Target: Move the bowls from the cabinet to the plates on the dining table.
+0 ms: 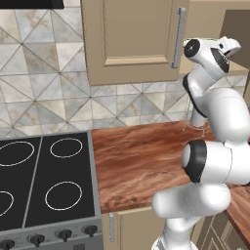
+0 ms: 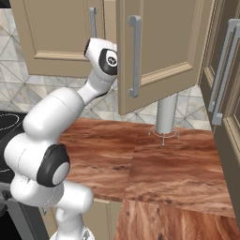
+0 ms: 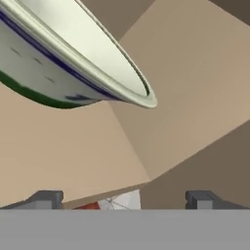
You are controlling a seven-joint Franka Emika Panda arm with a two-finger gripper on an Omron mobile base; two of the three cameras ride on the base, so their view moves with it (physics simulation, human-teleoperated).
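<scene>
I have the gripper [image 3: 122, 199] just outside the open wall cabinet [image 2: 159, 42], its fingertips [image 3: 46, 199] spread wide apart and holding nothing. The pale green-white bowl [image 3: 73, 63] sits on the cabinet shelf [image 3: 58, 151] just ahead and off to one side of my line. To do this well, I judge I should recentre on the rim, then close gently so the bowl doesn't skid or tip.

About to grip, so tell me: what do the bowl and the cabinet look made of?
The bowl looks like glazed ceramic: a smooth, pale green-white skin with a soft sheen and thin dark bands under the rim. The cabinet looks like matte painted wood: flat tan panelled doors, no visible grain.
</scene>
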